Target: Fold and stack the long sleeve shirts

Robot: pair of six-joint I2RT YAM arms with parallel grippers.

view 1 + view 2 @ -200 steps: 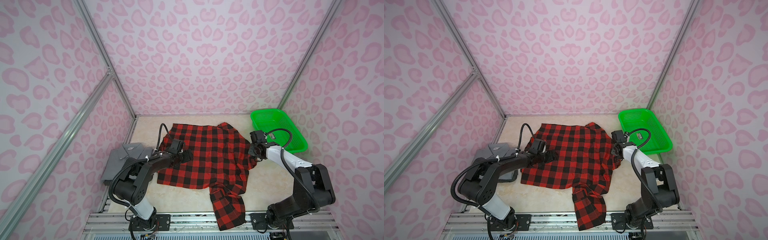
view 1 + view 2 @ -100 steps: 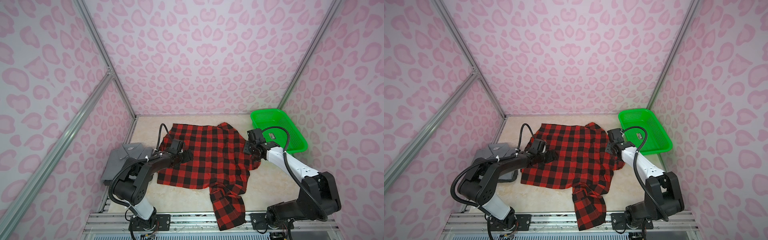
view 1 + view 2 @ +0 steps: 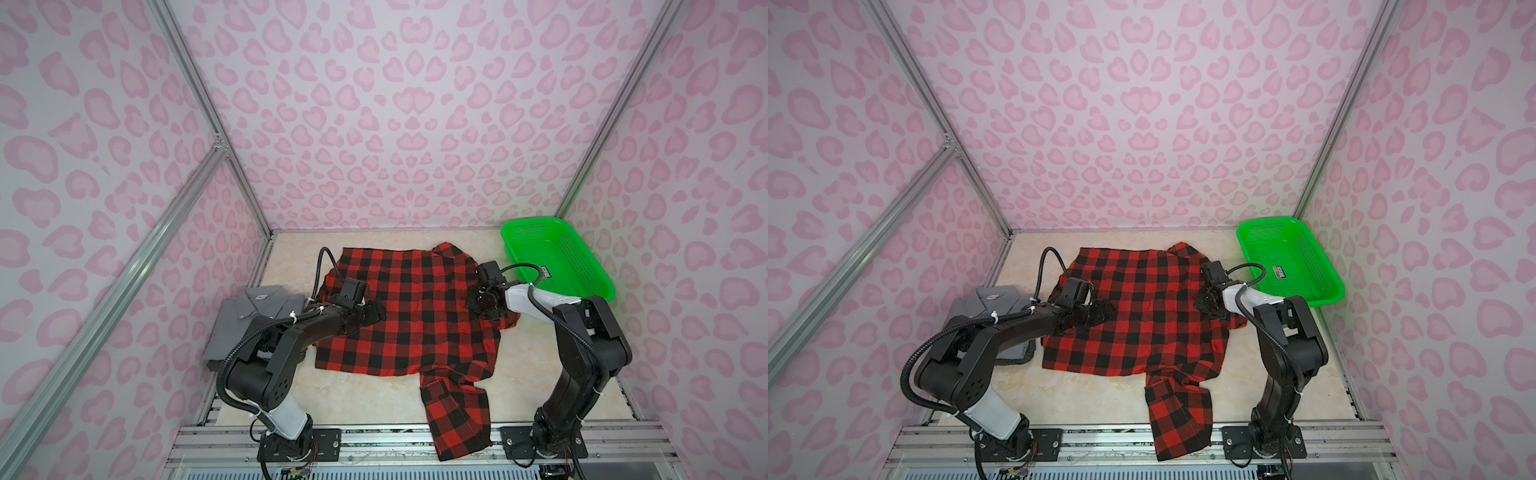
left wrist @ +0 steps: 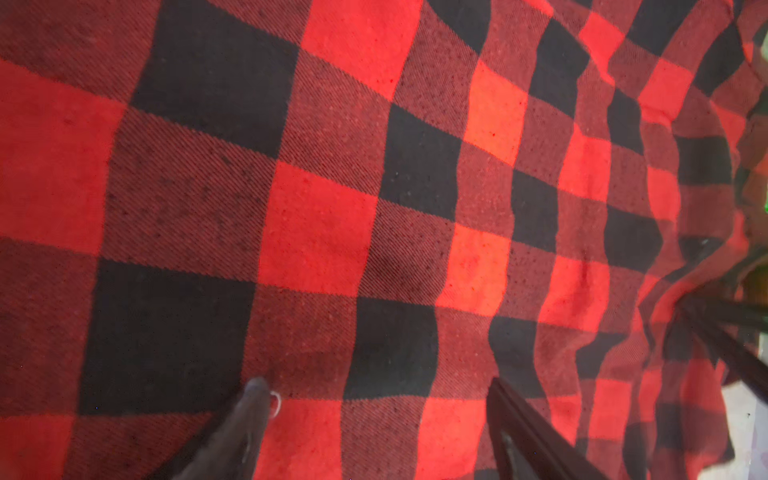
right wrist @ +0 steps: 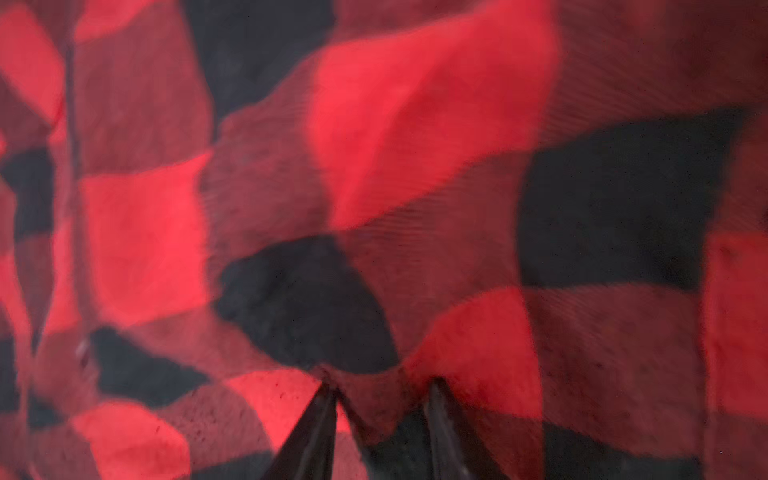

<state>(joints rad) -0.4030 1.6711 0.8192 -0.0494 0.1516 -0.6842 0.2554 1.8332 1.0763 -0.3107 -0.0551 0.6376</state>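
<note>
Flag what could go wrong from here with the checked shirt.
The sleeve hangs over the table's front edge onto the rail and may snag or drag the checked shirt askew. Only a small bunch sits between the right gripper's tips; it could slip. The left gripper is open, gripping nothing.

Looks like a robot lab test cell: aluminium frame posts [image 3: 202, 95] holding pink-print backdrop walls [image 3: 395, 104] at 9, 12 and 3 o'clock. Left arm [image 3: 266, 374] and right arm [image 3: 582, 357] are bolted to a metal rail [image 3: 374, 441] at 6 o'clock of a marble-look tabletop [image 3: 365, 399].
</note>
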